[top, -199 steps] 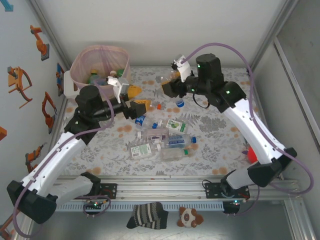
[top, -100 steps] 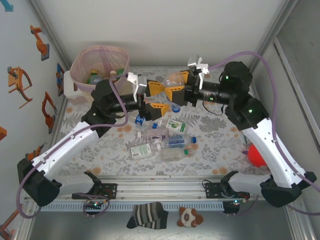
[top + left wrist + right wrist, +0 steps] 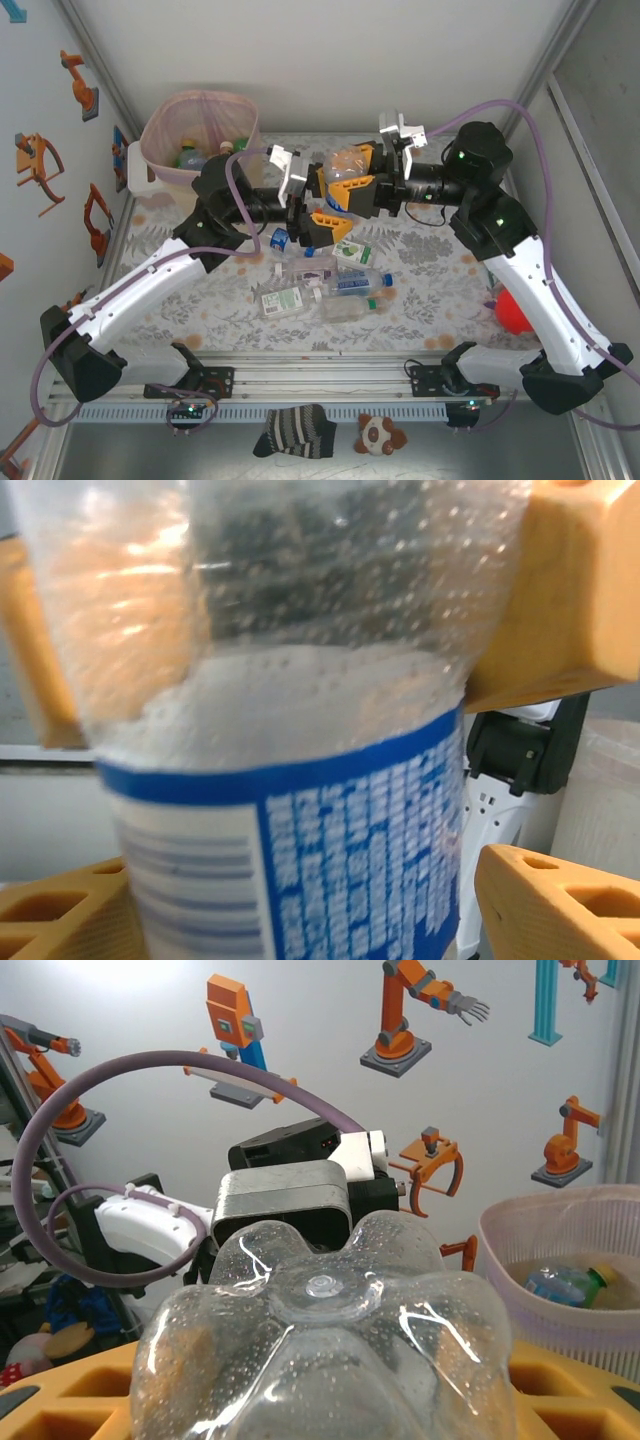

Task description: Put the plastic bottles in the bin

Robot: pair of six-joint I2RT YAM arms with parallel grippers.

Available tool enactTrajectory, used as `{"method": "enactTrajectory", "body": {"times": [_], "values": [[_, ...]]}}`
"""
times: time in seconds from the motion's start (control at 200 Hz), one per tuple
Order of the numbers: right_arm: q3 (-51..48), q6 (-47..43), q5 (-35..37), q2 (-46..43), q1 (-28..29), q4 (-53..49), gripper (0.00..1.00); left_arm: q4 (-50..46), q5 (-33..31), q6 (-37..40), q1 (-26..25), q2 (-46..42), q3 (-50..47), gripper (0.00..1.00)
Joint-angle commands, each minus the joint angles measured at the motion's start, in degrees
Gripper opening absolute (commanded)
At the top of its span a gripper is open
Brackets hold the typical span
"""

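While the right claw [image 3: 358, 168] clamps a clear bottle [image 3: 343, 160] and holds it in the air above the middle of the surface [image 3: 440, 250], the left claw [image 3: 325, 198] meets it nose to nose. Reads as a hand-over.

Right claw: closed on the bottle near its base end. The right wrist view looks straight at the bottle's lobed bottom, a yellow finger on each side. The bottle lies roughly level, pointing toward the left arm.

Left claw: spread, one finger either side of the bottle's blue-labelled part. The left wrist view shows a sliver of gap on one side; the other side is too blurred to say whether it touches. No grip there yet, by my reading.

Bin [image 3: 200, 98]: far left corner of the surface, on the left arm's side and well apart from the right arm's base. Likely reason for the pass: the left arm has the shorter way to the rim.

Binned bottles [image 3: 190, 157]: several inside, green among them.

Loose bottles [image 3: 320, 285]: a cluster lying flat near the middle of the surface, toward the near edge, below the two claws.

Judgement: task partway. The next move needs the left claw to close firmly before the right lets go. Crushed plastic is slick and gives under pressure, so an early release could drop the bottle onto the cluster.
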Motion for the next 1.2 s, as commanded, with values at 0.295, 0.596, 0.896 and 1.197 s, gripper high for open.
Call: {"method": "enactTrajectory", "body": {"times": [0.295, 0.596, 0.896, 1.197], "values": [[-0.23, 0.54, -1.59, -1.32, 0.53, 2.66, 0.55, 0.17, 0.68, 0.70, -1.68, 0.57, 3.34, 0.64], [-0.70, 0.51, -1.01, -1.95, 0.66, 3.12, 0.55, -0.28, -0.16, 1.02, -1.65, -0.04, 2.97, 0.53], [-0.97, -2.60, 6.04, -4.43, 0.70, -2.77, 0.77, -5.97, -3.35, 4.89, -1.43, -0.84, 3.31, 0.50], [-3.76, -6.77, 21.69, -9.80, 0.70, -11.73, 0.78, -18.52, -16.25, 9.11, 2.04, -1.82, 6.12, 0.50]]}}
